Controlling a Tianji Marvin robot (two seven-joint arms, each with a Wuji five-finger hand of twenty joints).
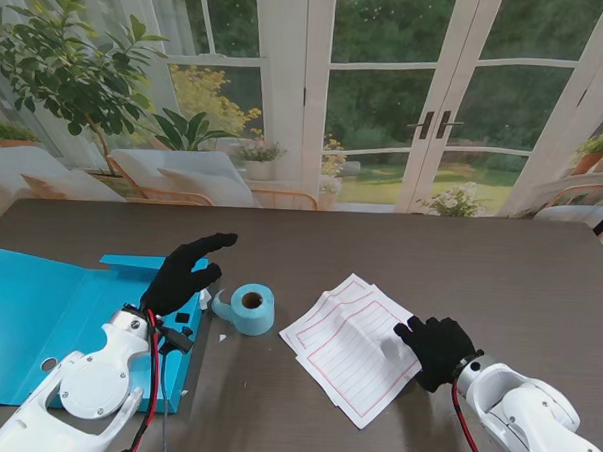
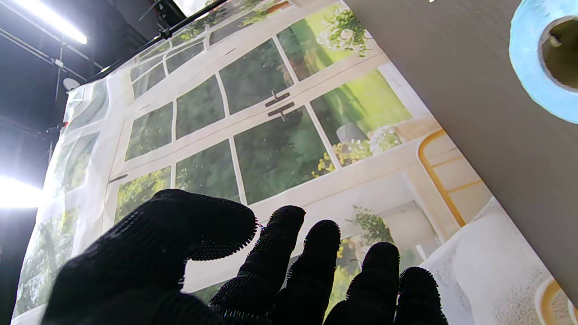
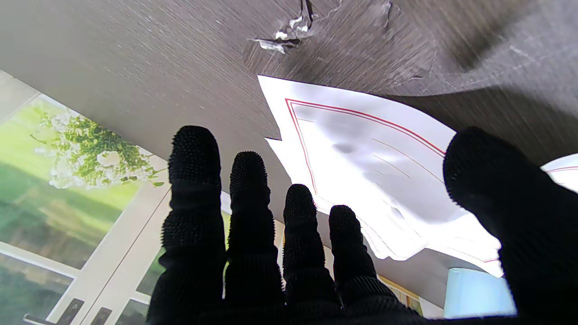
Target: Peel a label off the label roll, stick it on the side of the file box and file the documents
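Observation:
The blue file box [image 1: 37, 315] lies opened flat at the left of the table. My left hand [image 1: 186, 271] hovers over its right edge, fingers spread and holding nothing. Just to its right stands the light blue label roll [image 1: 250, 307], also seen close in the left wrist view as the label roll [image 2: 544, 58]. The white documents [image 1: 351, 345] with red borders lie fanned in the middle. My right hand [image 1: 436, 348] rests at their right edge, fingers apart, thumb over the documents [image 3: 388, 167]; nothing is gripped.
A small white scrap [image 1: 205, 300] lies between the box and the roll. Torn bits of backing [image 3: 289, 34] lie on the dark wood table [image 1: 500, 275] on the near side of the papers. A printed window backdrop stands behind the table's far edge.

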